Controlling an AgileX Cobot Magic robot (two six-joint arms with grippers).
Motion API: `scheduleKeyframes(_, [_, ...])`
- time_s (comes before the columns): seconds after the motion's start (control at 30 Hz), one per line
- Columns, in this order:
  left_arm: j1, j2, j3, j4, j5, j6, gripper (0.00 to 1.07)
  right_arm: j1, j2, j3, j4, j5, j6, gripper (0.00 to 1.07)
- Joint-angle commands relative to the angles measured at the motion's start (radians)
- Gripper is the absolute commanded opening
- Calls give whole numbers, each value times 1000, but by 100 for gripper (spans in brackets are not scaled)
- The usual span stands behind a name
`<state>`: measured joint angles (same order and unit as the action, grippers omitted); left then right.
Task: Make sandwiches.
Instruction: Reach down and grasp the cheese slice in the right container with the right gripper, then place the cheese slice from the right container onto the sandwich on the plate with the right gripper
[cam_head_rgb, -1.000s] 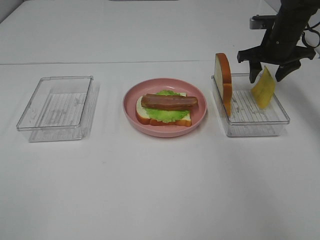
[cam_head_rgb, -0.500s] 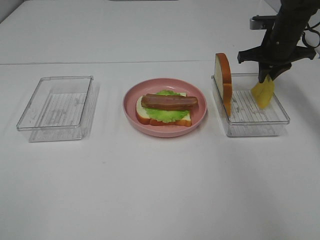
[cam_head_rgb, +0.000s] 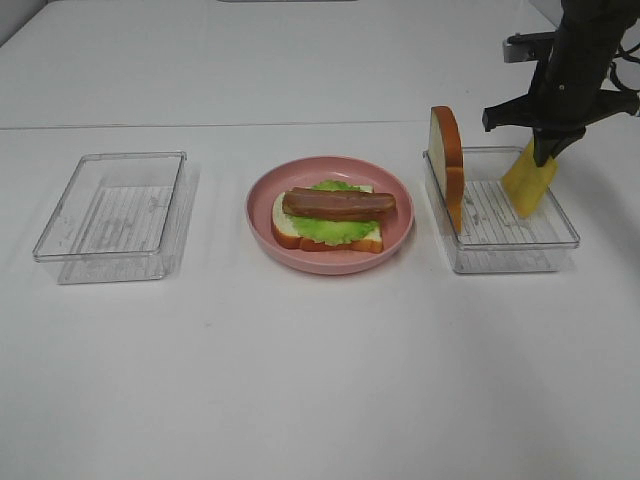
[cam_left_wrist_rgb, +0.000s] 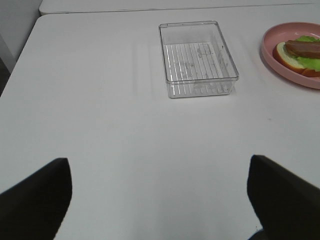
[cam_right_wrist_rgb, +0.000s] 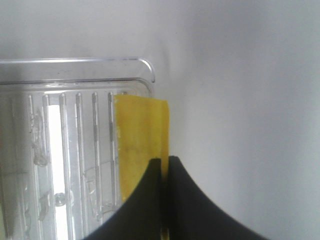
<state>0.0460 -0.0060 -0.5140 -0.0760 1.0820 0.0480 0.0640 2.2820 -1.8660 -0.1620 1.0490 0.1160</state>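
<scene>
On the pink plate (cam_head_rgb: 398, 236) lies a bread slice (cam_head_rgb: 284, 226) topped with a green lettuce leaf (cam_head_rgb: 335, 228) and a reddish-brown bacon strip (cam_head_rgb: 338, 204). A second bread slice (cam_head_rgb: 446, 165) stands on edge against the left wall of the right clear tray (cam_head_rgb: 510, 245). My right gripper (cam_head_rgb: 544, 153) is shut on the yellow cheese slice (cam_head_rgb: 528, 180), which stands in that tray's far right part; the right wrist view shows the cheese (cam_right_wrist_rgb: 140, 140) pinched between the closed fingers (cam_right_wrist_rgb: 195, 210). My left gripper (cam_left_wrist_rgb: 160, 200) is open, well above bare table.
An empty clear tray (cam_head_rgb: 112, 215) stands at the left, also in the left wrist view (cam_left_wrist_rgb: 197, 59). The plate's edge shows in the left wrist view (cam_left_wrist_rgb: 295, 55). The table's back edge runs behind the trays.
My right gripper's fingers closed from spread apart onto the top of the cheese slice, which still stands in the right tray. Plate, bread and left tray did not move.
</scene>
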Motion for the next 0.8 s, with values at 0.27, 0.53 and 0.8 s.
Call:
scheduleKeyframes(0.27, [-2,-15,0,-6,-5,-5,89,-1,-121,-12,21,76,-2,0])
scheduleKeyframes(0.53, [-2,-15,0,-6,-5,-5,89,0,-275,-12,208,96,-18,0])
scheduleKeyframes(0.8, [-2,-15,0,-6,-5,-5,89,40,-358,-12,501,101,-116,0])
